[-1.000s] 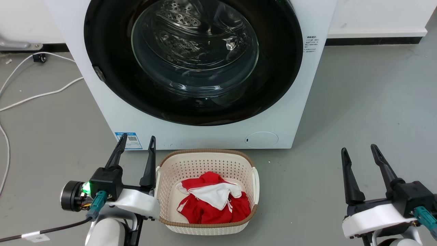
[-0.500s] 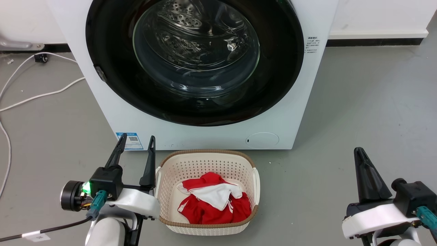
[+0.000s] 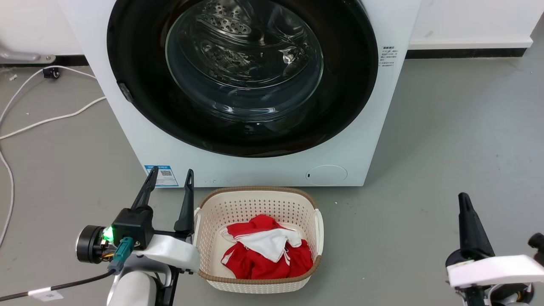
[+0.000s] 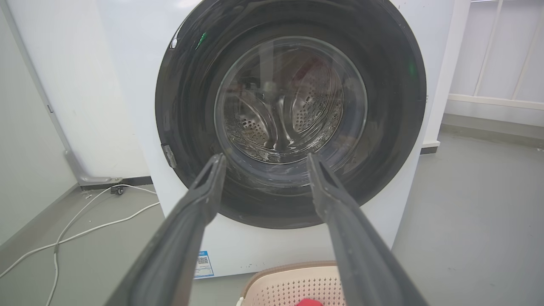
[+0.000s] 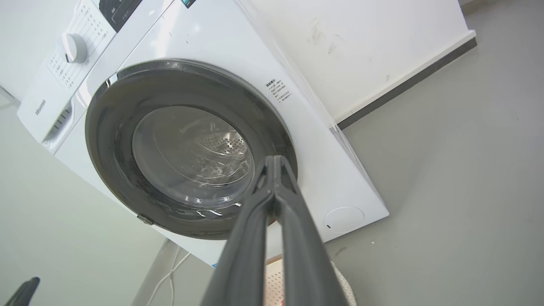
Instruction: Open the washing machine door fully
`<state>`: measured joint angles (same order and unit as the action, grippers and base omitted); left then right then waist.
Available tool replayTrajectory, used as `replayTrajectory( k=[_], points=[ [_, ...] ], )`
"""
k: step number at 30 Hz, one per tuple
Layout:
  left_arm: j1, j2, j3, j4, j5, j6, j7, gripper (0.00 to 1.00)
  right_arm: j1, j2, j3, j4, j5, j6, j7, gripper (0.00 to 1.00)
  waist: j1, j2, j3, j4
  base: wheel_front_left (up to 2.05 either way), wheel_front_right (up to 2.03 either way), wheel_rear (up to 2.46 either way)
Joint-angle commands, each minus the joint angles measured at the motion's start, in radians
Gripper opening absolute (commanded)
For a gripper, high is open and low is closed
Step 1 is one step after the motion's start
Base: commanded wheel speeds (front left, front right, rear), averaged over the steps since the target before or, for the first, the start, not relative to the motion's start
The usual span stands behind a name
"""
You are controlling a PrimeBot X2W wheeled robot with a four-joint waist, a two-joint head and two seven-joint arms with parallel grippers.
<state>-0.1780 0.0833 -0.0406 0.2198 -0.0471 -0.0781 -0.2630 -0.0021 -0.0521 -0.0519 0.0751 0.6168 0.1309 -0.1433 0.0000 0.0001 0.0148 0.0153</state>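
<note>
Broadly, a grey floor (image 3: 446,127) is spread before the robot, and on it the washing machine (image 3: 272,170) is stood with its white front turned toward the head camera. Most of that front is taken up by the washing machine door (image 3: 136,51), whose glossy black ring is seen lying flush against the cabinet, shut, with the perforated steel drum visible through the clear bulging window (image 3: 244,63) at its centre. A cream laundry basket (image 3: 259,204) is set on the floor just before the washer, below the door, and red and white clothes (image 3: 263,255) are heaped in it. The left gripper (image 3: 170,180) is held at the lower left of the head view, just beside the basket, its jaws spread apart with nothing between them and pointed toward the washer. The right gripper (image 5: 275,161) is held at the lower right, well apart from basket and washer, its jaws pressed together tip to tip on nothing. A blue label (image 3: 161,175) is stuck low on the left of the washer's front, a small round flap (image 3: 326,174) is let in low on the right, and a white cable (image 3: 42,121) is trailed over the floor to the left
</note>
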Motion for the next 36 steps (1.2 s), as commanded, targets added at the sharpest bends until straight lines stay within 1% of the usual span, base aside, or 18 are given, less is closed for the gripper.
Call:
replayTrajectory(
  k=[1,3,7,10,12,15,17,18,23,30,36],
  points=[
    [0.005,-0.002,0.000,0.001,0.001,0.001,-0.003,1.00,-0.020,0.003,0.000,0.010,0.089,0.000,-0.005,0.00,0.0000,-0.0001,0.000,0.000,0.00,0.00,0.00],
    [0.006,-0.003,-0.001,0.002,-0.001,-0.001,-0.003,1.00,-0.025,0.003,0.000,0.026,0.212,0.000,-0.004,0.00,0.0000,-0.0001,0.000,0.001,0.00,0.00,0.00],
    [0.003,-0.005,-0.002,-0.001,-0.003,-0.002,-0.003,1.00,-0.049,0.003,-0.001,0.048,0.506,0.000,0.004,0.00,0.0000,-0.0001,0.006,0.002,0.00,0.00,0.00],
    [-0.005,-0.007,0.001,-0.007,-0.007,-0.002,-0.003,1.00,-0.080,0.003,-0.018,0.065,0.677,0.000,0.015,0.00,0.0000,-0.0001,0.017,0.002,0.00,0.00,0.00],
    [-0.008,-0.009,0.002,-0.013,-0.008,0.001,-0.003,1.00,-0.107,0.003,-0.034,0.081,0.780,0.000,0.030,0.00,0.0000,-0.0001,0.027,0.000,0.00,0.00,0.00],
    [-0.019,-0.011,0.004,-0.021,-0.011,0.002,-0.003,1.00,-0.168,0.002,-0.077,0.123,0.903,0.000,0.070,0.00,0.0000,-0.0001,0.048,-0.001,0.00,0.00,0.00],
    [-0.027,-0.012,0.006,-0.025,-0.014,0.002,-0.003,1.00,-0.218,-0.011,-0.106,0.165,0.965,0.000,0.102,0.00,0.0000,-0.0001,0.064,0.001,0.00,0.00,0.00],
    [-0.041,-0.014,0.006,-0.035,-0.016,-0.001,-0.003,1.00,-0.307,-0.048,-0.139,0.236,1.031,0.000,0.145,0.00,0.0000,-0.0001,0.087,0.007,0.00,0.00,0.00],
    [-0.060,-0.018,0.001,-0.058,-0.020,-0.003,-0.003,1.00,-0.466,-0.131,-0.143,0.365,1.085,0.000,0.218,0.00,0.0000,-0.0001,0.128,0.021,0.00,0.00,0.00],
    [-0.097,-0.024,-0.009,-0.095,-0.026,-0.006,-0.003,1.00,-0.702,-0.230,-0.082,0.538,1.083,0.000,0.300,0.00,0.0000,-0.0001,0.200,0.047,0.00,0.00,0.00],
    [-0.125,-0.028,-0.020,-0.138,-0.034,-0.008,-0.003,1.00,-0.897,-0.275,-0.007,0.664,1.064,0.000,0.376,0.00,0.0000,-0.0001,0.261,0.071,0.00,0.00,0.00]
  ],
)
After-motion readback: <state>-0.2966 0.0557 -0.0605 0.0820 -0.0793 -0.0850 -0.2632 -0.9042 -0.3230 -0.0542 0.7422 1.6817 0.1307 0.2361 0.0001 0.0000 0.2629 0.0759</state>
